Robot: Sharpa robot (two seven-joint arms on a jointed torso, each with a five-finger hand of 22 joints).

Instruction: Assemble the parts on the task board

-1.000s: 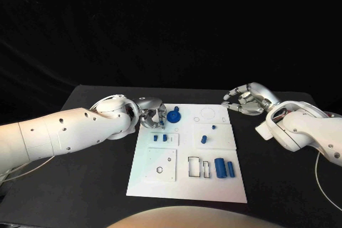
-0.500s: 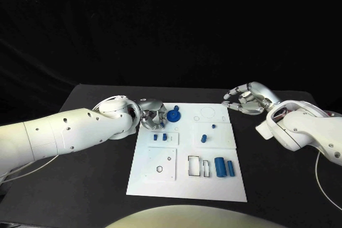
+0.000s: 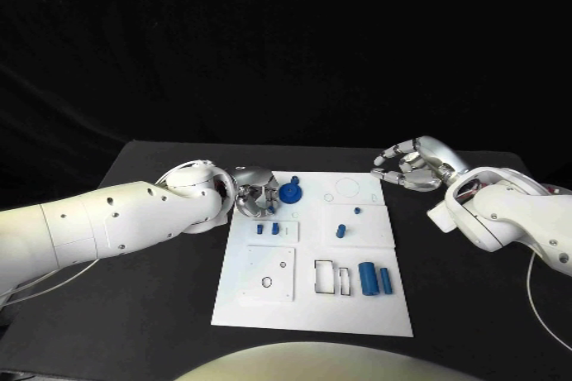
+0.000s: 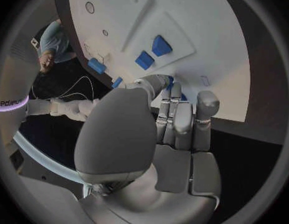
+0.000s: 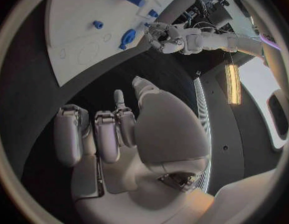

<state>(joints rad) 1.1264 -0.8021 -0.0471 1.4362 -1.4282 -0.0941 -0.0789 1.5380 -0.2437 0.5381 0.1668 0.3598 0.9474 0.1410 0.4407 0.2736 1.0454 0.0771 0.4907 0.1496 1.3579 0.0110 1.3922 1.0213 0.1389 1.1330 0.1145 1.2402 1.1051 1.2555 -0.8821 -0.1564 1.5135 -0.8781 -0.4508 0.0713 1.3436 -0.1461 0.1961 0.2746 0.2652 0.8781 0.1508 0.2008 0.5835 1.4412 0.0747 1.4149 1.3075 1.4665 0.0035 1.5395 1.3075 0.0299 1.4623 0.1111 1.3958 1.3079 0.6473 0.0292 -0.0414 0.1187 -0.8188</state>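
Fingers of the left hand touch the upright blue part.

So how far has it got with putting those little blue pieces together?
Hard to call anything finished. Blue pieces lie scattered on the white board, some near outlined slots that look unfilled. The left hand is at the board's far left corner, fingers at a round blue piece; whether it grips it is unclear. The right hand hovers off the board, holding nothing. Most seems left.
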